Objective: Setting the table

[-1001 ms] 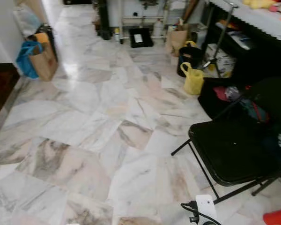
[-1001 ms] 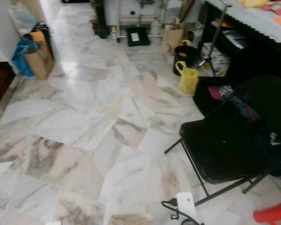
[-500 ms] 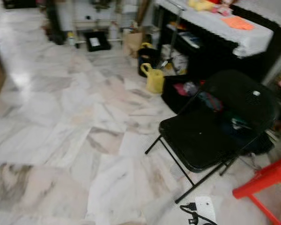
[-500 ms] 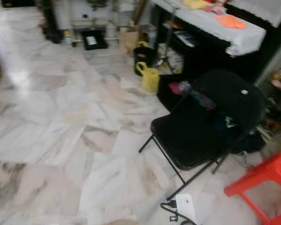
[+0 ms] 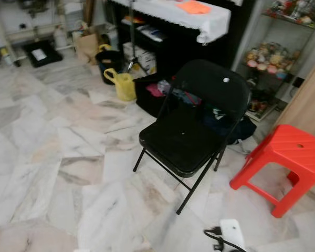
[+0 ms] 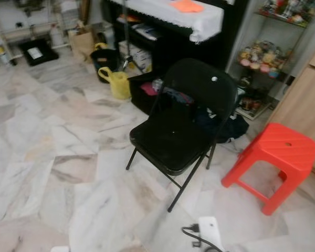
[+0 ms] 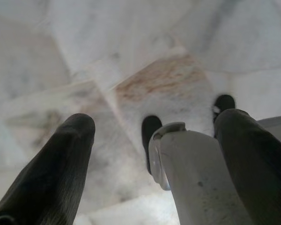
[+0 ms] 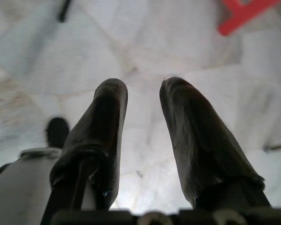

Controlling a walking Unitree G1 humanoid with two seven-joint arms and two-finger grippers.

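Marble floor, glossy veined slabs, wide open on the robot's left. Counter at the far wall has a white lace-edged cloth with an orange mat on it. Black metal folding chair stands in front, red plastic stool to its right, yellow plastic bag to its left. Left gripper and right gripper both hang pointing at the floor, fingers apart, holding nothing.
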